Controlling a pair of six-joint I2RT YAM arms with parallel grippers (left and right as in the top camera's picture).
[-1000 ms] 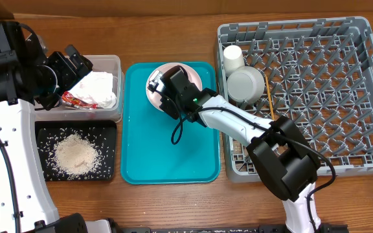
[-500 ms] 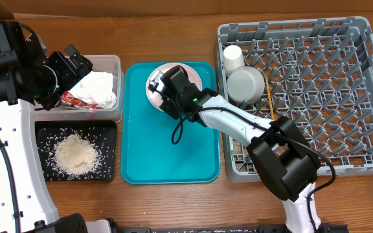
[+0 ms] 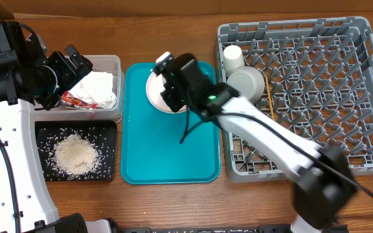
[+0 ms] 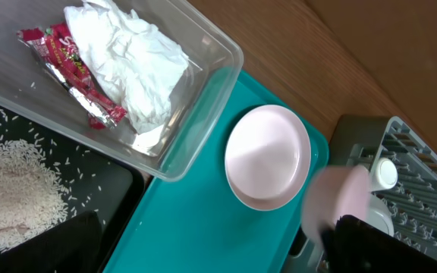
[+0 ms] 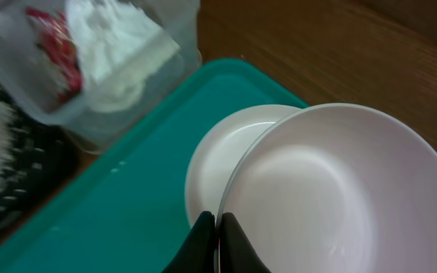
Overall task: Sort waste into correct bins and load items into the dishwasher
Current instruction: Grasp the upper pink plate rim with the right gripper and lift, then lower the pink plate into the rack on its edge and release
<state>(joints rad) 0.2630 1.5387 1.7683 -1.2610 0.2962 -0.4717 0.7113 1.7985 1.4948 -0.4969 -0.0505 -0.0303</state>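
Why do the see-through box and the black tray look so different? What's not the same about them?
The clear tub is see-through with tall walls; the black tray is dark and shallow. The tub holds a crumpled napkin and a red wrapper, while the tray holds loose rice grains. In the overhead view the tub sits above the tray. Both are rectangular, similar in footprint, and lie left of the teal tray.

Overhead: high above, looking straight down on the whole bench (image 3: 173, 204); rack (image 3: 316, 84) at 3 o'clock.
Left wrist: near, angled down over the clear tub (image 4: 217, 76), facing 3 o'clock.
Right wrist: closest, behind its claw (image 5: 217, 227), pinched pale bowl (image 5: 332, 197) filling the foreground, facing 10 o'clock.
Shared: teal tray (image 3: 167, 155) and tub.
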